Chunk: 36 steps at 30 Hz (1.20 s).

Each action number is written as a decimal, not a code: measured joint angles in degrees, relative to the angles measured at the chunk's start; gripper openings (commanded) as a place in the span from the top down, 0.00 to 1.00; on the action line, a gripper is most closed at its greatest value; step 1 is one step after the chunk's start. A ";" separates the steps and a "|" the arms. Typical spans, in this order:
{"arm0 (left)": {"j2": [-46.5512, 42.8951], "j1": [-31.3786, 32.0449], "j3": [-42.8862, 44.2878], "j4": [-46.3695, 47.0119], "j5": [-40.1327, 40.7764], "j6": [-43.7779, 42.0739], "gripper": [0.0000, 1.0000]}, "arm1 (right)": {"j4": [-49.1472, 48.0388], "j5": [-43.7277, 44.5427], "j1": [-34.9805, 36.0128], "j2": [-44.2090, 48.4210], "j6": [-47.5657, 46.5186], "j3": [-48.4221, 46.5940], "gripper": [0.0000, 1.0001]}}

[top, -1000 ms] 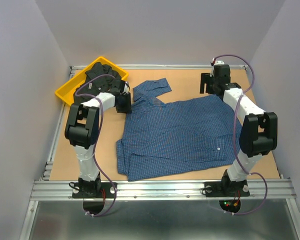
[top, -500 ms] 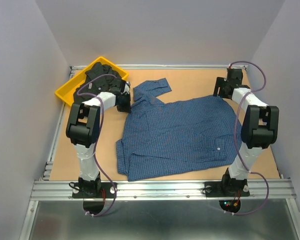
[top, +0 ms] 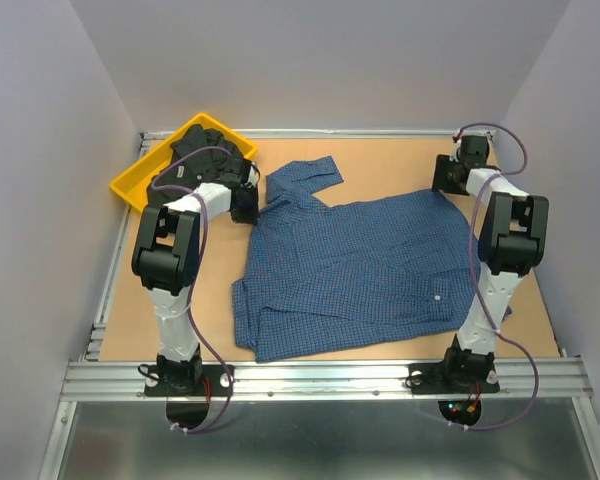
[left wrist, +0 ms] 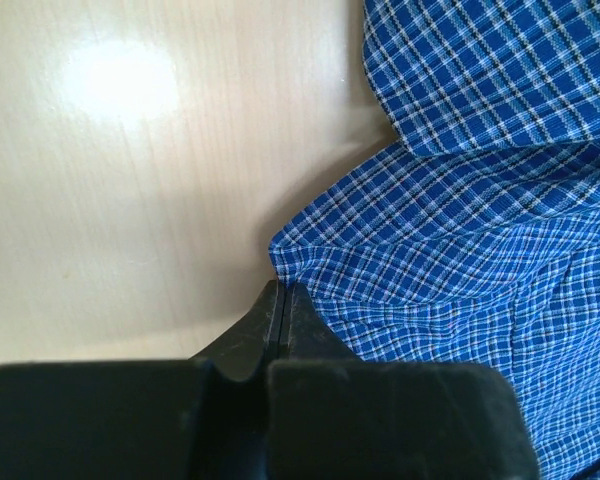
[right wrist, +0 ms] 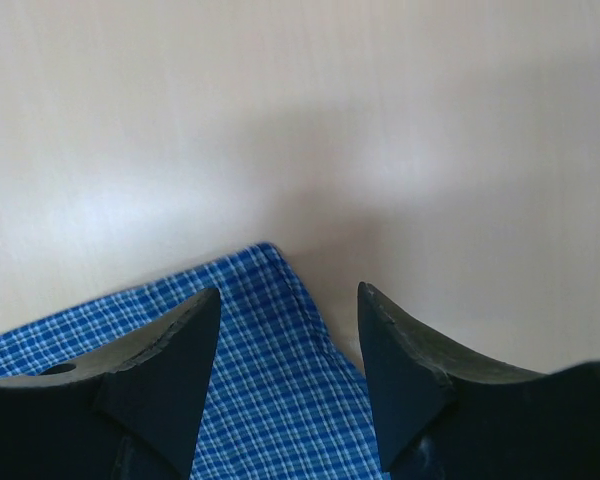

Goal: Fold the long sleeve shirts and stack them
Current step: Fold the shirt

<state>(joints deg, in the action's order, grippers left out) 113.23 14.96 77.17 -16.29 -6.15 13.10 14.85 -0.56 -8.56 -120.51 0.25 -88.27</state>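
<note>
The blue checked long sleeve shirt (top: 350, 265) lies spread out in the middle of the table. A black shirt (top: 208, 150) is heaped in the yellow tray (top: 128, 182) at the far left. My left gripper (top: 248, 207) is at the blue shirt's far left edge. In the left wrist view its jaws are pressed together (left wrist: 282, 290), with the hem of the blue shirt (left wrist: 460, 260) running into their tips. My right gripper (top: 450, 184) is low at the shirt's far right corner. It stands open (right wrist: 288, 297) and straddles that corner of the blue shirt (right wrist: 265, 370).
Grey walls enclose the table on three sides, close to the right arm. A metal rail (top: 320, 378) runs along the near edge by the arm bases. Bare tabletop (top: 380, 160) lies beyond the shirt.
My left gripper has closed at the shirt's edge. The right arm has swung right and down to the shirt's far right corner, and its jaws have narrowed.
</note>
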 measured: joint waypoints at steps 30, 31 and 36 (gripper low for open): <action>0.28 -0.26 0.57 -0.63 0.92 0.00 1.00 | -2.73 -14.69 0.00 -4.50 -9.68 -2.05 0.81; 0.28 -0.44 0.57 -0.59 0.66 0.00 1.00 | -2.75 -14.95 0.00 -4.52 -9.68 -2.05 0.86; 0.96 -2.62 1.64 -0.28 -0.28 -0.11 1.00 | -2.45 -15.58 0.00 -5.27 -9.11 -3.26 0.99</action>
<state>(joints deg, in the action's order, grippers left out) 114.19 12.34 78.81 -16.58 -6.44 12.99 12.40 -16.14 -8.56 -125.78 -8.86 -91.53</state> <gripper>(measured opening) 0.019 0.066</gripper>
